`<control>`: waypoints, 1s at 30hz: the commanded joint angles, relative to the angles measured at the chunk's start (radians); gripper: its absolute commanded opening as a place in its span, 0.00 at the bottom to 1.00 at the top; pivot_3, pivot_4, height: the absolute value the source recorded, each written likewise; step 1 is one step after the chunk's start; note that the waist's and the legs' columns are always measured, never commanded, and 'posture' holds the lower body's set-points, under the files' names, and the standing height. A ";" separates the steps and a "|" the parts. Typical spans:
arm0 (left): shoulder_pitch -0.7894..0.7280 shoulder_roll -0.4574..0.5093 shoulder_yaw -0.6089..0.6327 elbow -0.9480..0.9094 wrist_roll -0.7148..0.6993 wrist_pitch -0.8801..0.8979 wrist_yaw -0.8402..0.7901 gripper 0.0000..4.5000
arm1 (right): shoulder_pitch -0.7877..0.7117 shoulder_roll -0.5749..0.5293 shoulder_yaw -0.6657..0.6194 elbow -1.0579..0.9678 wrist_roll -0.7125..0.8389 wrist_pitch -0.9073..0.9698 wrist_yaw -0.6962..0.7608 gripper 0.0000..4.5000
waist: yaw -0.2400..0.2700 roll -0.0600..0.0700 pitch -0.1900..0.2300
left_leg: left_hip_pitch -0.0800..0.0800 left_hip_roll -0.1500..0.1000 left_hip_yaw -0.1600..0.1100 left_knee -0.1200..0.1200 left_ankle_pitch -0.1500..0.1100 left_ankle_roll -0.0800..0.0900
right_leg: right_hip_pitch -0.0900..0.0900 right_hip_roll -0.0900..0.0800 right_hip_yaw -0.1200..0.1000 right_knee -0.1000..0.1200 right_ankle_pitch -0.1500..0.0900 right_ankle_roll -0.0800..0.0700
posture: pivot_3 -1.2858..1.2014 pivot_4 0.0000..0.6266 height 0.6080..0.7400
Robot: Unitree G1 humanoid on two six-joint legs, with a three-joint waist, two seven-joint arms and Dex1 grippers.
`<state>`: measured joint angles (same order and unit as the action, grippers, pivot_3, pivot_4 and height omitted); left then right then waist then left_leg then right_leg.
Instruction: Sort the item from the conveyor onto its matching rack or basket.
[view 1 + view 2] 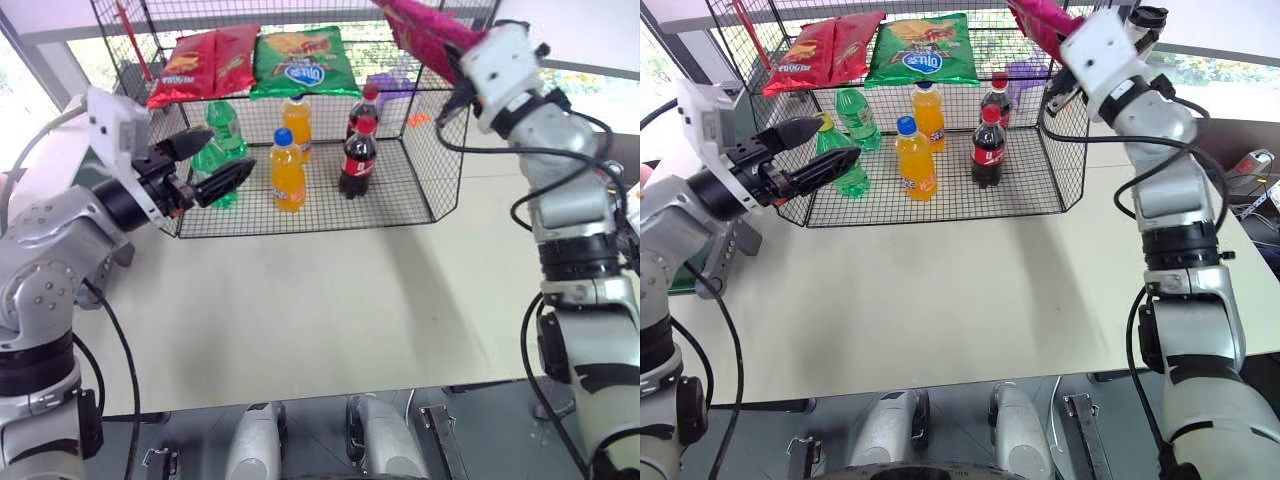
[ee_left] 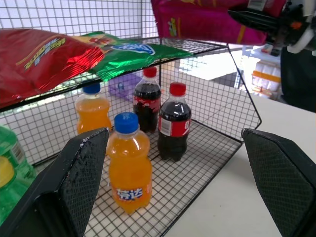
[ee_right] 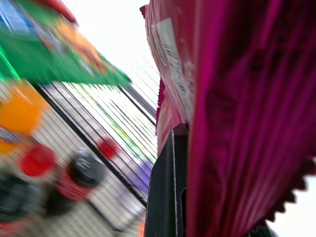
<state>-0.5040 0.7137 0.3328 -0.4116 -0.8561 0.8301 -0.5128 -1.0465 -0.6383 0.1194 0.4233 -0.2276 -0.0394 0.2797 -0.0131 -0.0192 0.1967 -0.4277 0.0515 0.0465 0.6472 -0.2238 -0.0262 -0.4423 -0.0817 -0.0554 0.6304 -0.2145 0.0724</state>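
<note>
One magenta chip bag (image 1: 425, 30), clenched in right pincer (image 1: 455, 52), raised beside upper right corner of black wire rack (image 1: 440, 170) on white worktop (image 1: 320, 300). Upper tier: two red chip bags (image 1: 205, 62), one green (image 1: 303, 60). Lower tier: two orange soda bottles (image 1: 287, 172), two cola (image 1: 358, 158), two green (image 1: 222, 135). Left pincer (image 1: 208, 165) spread wide, empty, near rack's left side.

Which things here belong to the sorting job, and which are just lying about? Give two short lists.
Job:
pink bag, pinched in the shut right hand
wire rack

Lying about:
red bags and green bag on the upper tier
orange bottles, cola bottles and green bottles on the lower tier
open, empty left hand
</note>
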 commanded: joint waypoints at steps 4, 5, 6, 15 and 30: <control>0.027 -0.015 0.021 -0.054 0.005 -0.040 0.037 0.99 | -0.143 0.070 0.107 0.105 -0.255 0.016 -0.211 0.00 | -0.003 0.000 0.000 | 0.000 0.000 0.000 0.000 0.000 0.000 | 0.000 0.000 0.000 0.000 0.000 0.000 | 0.52 0.24 1.00; 0.030 -0.017 0.020 -0.055 0.005 -0.042 0.039 0.99 | -0.157 0.090 0.114 0.118 -0.262 0.025 -0.211 0.00 | -0.004 0.000 0.000 | 0.000 0.000 0.000 0.000 0.000 0.000 | 0.000 0.000 0.000 0.001 0.000 0.000 | 0.52 0.24 1.00; 0.032 -0.019 0.018 -0.053 0.007 -0.045 0.040 0.99 | -0.181 0.113 0.126 0.145 -0.270 0.038 -0.204 0.00 | -0.004 0.000 0.000 | 0.001 0.000 0.000 0.000 0.000 0.000 | 0.000 0.000 0.000 0.001 0.000 0.000 | 0.52 0.24 1.00; 0.052 -0.044 0.004 -0.055 0.034 -0.070 0.055 0.99 | -0.311 0.171 0.153 0.340 -0.284 0.116 -0.145 0.00 | 0.004 0.000 0.000 | 0.000 0.000 0.000 0.000 0.000 0.000 | 0.001 0.000 0.000 0.000 0.000 0.000 | 0.52 0.24 1.00; 0.068 -0.076 -0.029 -0.035 0.081 -0.111 0.060 1.00 | -0.364 0.173 0.152 0.477 -0.272 0.084 -0.108 0.18 | -0.005 0.000 0.000 | 0.000 0.000 0.000 -0.001 0.000 0.000 | 0.000 0.000 0.000 0.000 0.000 0.000 | 0.52 0.24 1.00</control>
<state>-0.4340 0.6353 0.2985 -0.4327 -0.7877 0.7481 -0.4511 -1.3632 -0.4674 0.3069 0.9086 -0.5357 0.0535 0.1539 -0.0180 -0.0191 0.1966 -0.4273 0.0513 0.0462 0.6462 -0.2238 -0.0262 -0.4419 -0.0815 -0.0552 0.6308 -0.2143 0.0726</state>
